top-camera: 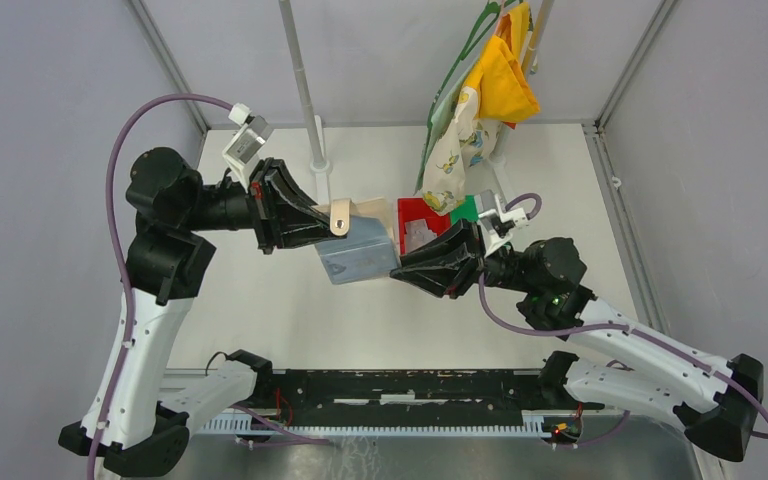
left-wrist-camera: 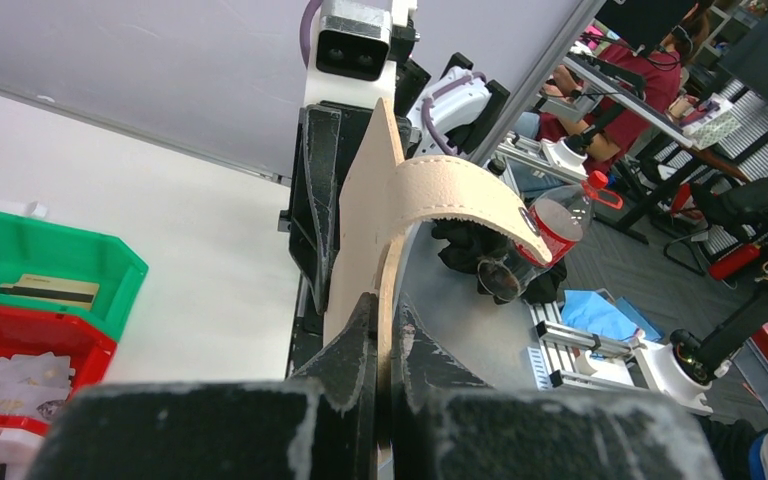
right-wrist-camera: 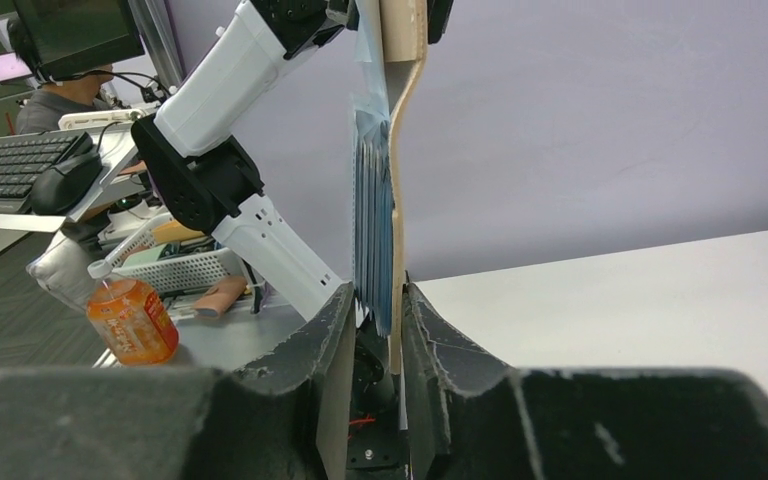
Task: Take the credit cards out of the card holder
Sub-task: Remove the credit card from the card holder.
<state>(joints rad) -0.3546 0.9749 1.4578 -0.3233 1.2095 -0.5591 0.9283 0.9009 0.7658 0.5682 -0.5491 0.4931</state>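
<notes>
Judging by the credit card (left-wrist-camera: 15, 377) lying in the green bin (top-camera: 410, 207) just above and right of the centre of the top view, part of the job looks done. Whether more remain inside the card holder (top-camera: 360, 250) cannot be told, since the right wrist view shows only the stacked blue-grey edges of its pockets, seen end-on. The card holder is held up off the worktop (top-camera: 290, 320) at the middle of the top view, between the two arms, with its tan strap tab (top-camera: 340, 218) curling out at its upper left corner. The left claw (top-camera: 325, 232) reaches in from the left of the frame, the arm bent at the elbow and the forearm roughly level, and it is clamped tight on the tan edge of the holder beside the strap. The right claw (top-camera: 405, 268) comes in from the lower right, its arm held high over the worktop and its wrist turned toward the holder. Its fingers (right-wrist-camera: 330, 340) stand narrowly apart on either side of the holder's lower edge, but whether they pinch it, or a card, I cannot tell. What is left, as I judge it, is to draw out any card that remains in the pockets and set it with the other.
</notes>
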